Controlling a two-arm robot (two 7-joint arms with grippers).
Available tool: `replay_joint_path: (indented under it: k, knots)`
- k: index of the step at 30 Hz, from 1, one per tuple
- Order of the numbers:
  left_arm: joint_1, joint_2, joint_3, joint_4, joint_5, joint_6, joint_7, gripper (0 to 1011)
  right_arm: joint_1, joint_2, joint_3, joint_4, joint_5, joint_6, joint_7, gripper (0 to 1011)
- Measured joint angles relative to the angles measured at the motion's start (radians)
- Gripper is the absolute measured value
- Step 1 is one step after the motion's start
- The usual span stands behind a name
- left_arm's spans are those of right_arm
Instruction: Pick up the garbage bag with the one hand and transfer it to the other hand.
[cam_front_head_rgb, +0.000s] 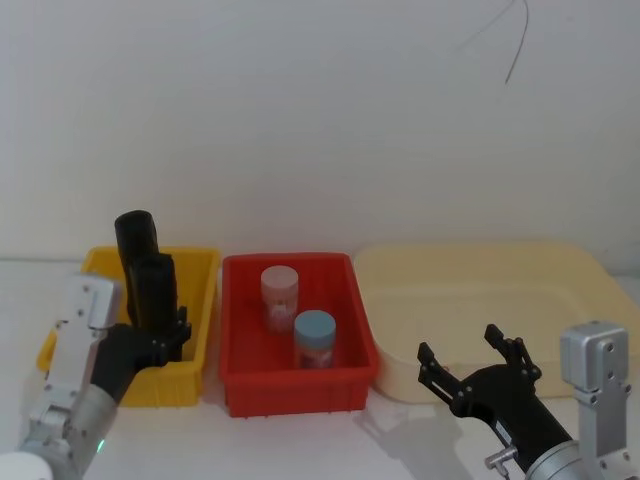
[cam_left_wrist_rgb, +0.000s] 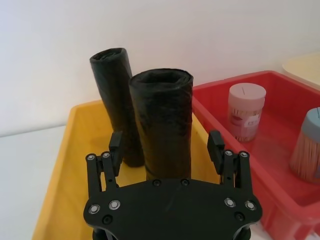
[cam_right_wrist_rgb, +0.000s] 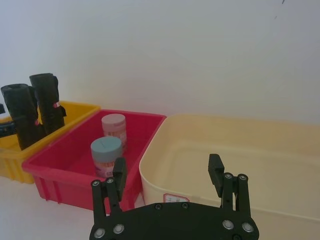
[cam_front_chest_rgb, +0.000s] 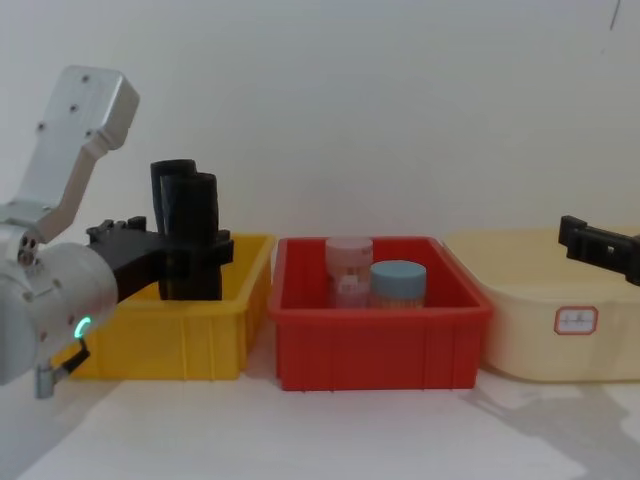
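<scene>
Two black garbage bag rolls stand upright in the yellow bin (cam_front_head_rgb: 200, 300). The nearer roll (cam_left_wrist_rgb: 161, 120) (cam_front_head_rgb: 152, 290) (cam_front_chest_rgb: 202, 225) stands between the fingers of my left gripper (cam_left_wrist_rgb: 166, 145) (cam_front_head_rgb: 160, 335) (cam_front_chest_rgb: 165, 245), which is open, with a gap on each side of the roll. The farther roll (cam_left_wrist_rgb: 114, 90) (cam_front_head_rgb: 133, 235) stands just behind it. My right gripper (cam_right_wrist_rgb: 167, 170) (cam_front_head_rgb: 458, 345) hovers open and empty before the cream tray's front left corner. From the right wrist view both rolls (cam_right_wrist_rgb: 20, 115) show small red marks.
A red bin (cam_front_head_rgb: 300, 385) in the middle holds a pink-lidded jar (cam_front_head_rgb: 279, 295) and a blue-lidded jar (cam_front_head_rgb: 314, 338). A wide cream tray (cam_front_head_rgb: 480, 270) sits at the right. A white wall rises close behind the bins. Bare table lies in front.
</scene>
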Motion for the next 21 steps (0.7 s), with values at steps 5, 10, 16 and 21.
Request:
replay_joint_path:
  k: [5,10,16,21]
  knots:
    - [-0.033,-0.014,0.002,0.047,-0.001,-0.010,-0.017,1001,0.000,0.000,0.000,0.000,0.000,0.000,0.000,999]
    - [-0.070,-0.030,0.001,0.095,-0.001,-0.019,-0.031,1001,0.000,0.000,0.000,0.000,0.000,0.000,0.000,1000]
    - [-0.111,-0.049,-0.006,0.148,-0.004,-0.021,-0.043,926,0.000,0.000,0.000,0.000,0.000,0.000,0.000,1000]
    - [-0.136,-0.061,-0.012,0.178,-0.008,-0.022,-0.055,778,0.000,0.000,0.000,0.000,0.000,0.000,0.000,1000]
